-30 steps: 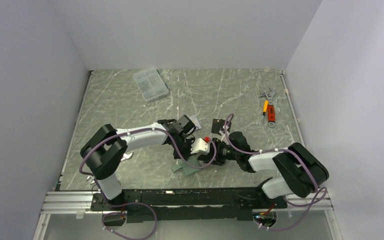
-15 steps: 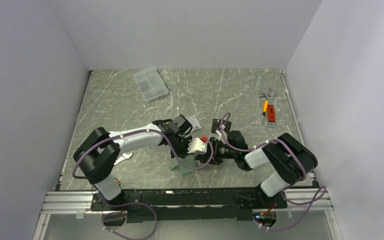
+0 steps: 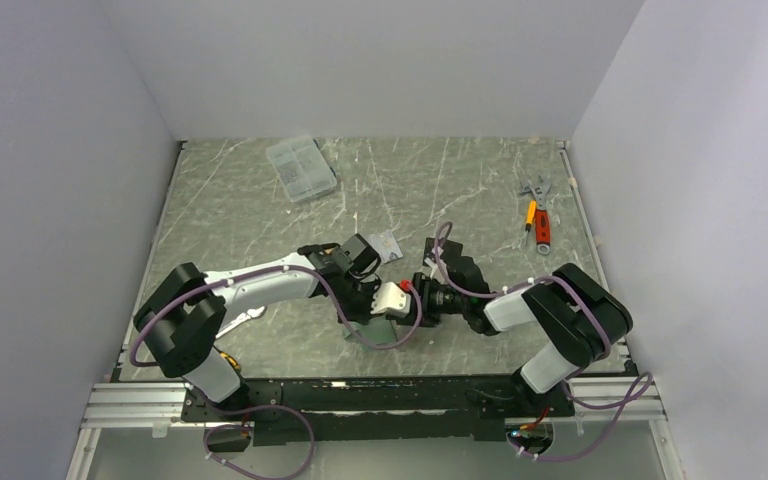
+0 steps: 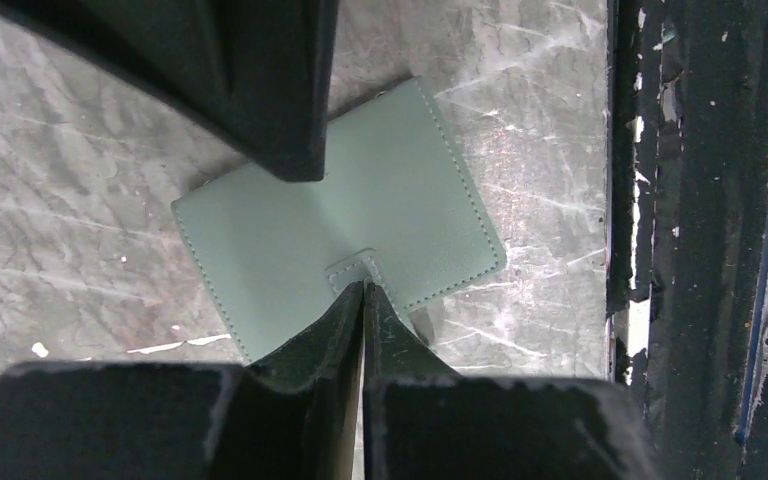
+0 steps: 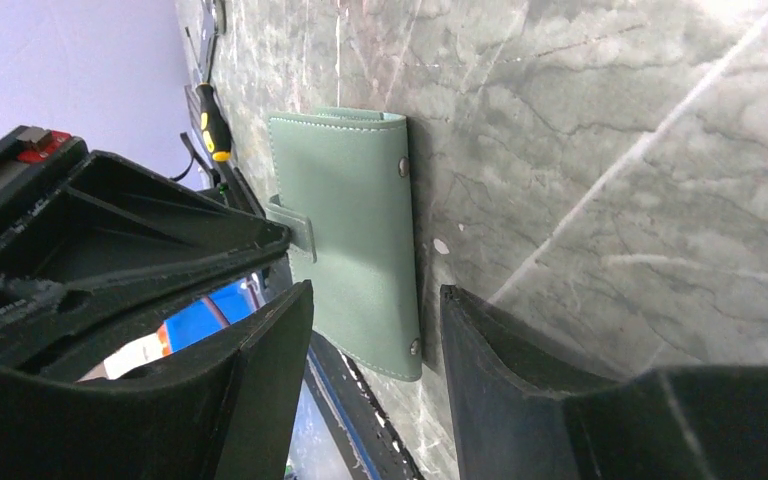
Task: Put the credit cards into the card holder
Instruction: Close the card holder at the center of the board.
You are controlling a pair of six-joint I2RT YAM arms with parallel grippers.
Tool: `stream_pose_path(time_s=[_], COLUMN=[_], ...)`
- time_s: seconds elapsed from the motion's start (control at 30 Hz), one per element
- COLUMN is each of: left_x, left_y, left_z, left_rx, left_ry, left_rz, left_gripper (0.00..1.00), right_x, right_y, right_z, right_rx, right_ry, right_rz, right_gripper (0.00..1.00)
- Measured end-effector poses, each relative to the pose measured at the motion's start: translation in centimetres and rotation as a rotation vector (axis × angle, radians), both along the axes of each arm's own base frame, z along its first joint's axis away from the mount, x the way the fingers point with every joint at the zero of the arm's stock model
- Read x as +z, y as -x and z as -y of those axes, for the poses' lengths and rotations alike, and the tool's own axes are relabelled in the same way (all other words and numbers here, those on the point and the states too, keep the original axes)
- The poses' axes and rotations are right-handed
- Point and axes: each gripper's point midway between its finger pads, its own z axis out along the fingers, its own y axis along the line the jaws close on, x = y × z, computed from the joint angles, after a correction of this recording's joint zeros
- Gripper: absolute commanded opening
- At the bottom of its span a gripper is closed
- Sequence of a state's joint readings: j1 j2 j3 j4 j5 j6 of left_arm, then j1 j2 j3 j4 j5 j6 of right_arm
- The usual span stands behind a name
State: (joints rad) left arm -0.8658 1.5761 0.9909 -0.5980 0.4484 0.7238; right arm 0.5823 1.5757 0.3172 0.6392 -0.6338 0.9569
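The card holder (image 4: 410, 200), a folded rectangle of matte grey-green, leather-like material with stitched edges and rounded corners, is seen tilted up off the marbled grey bench (image 4: 60, 220). Its short snap tab (image 4: 353, 268) is met by the tips of the left pincer (image 4: 363, 292), which is closed to a thin slit; whether the tab is nipped cannot be told. The right pincer (image 5: 375, 295) is held partly spread just beside the holder, whose edge with two metal studs (image 5: 403, 166) is framed by its black fingers (image 5: 260, 380). A silvery-white card (image 3: 387, 243) is seen farther back, beside the left arm.
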Motion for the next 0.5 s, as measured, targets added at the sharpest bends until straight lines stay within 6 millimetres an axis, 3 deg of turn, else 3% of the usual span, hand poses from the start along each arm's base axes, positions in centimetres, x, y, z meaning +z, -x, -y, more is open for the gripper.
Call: stream_pose_path(time_s=[0.2,0.37,0.5], left_x=[-0.9,-2.3,-2.4], left_y=[0.4,1.1,1.0], left_z=[0.2,-1.0,-1.1], left_rx=[-0.035,-0.079,-0.102], left_ry=[-0.002,-0.028,-0.016], left_rz=[0.011,0.02,0.053], left_gripper=[0.1,0.09,0.09], right_x=[0.0,-0.1,-0.1], right_y=[-0.3,-0.3,-0.6], right_z=[-0.6,-0.8,-1.3], right_rx=[0.014,0.02,0.032], right_ry=[0.004,0.009,0.006], right_rz=[-0.002,-0.007,-0.012], right_gripper=[0.53,0.53,0.53])
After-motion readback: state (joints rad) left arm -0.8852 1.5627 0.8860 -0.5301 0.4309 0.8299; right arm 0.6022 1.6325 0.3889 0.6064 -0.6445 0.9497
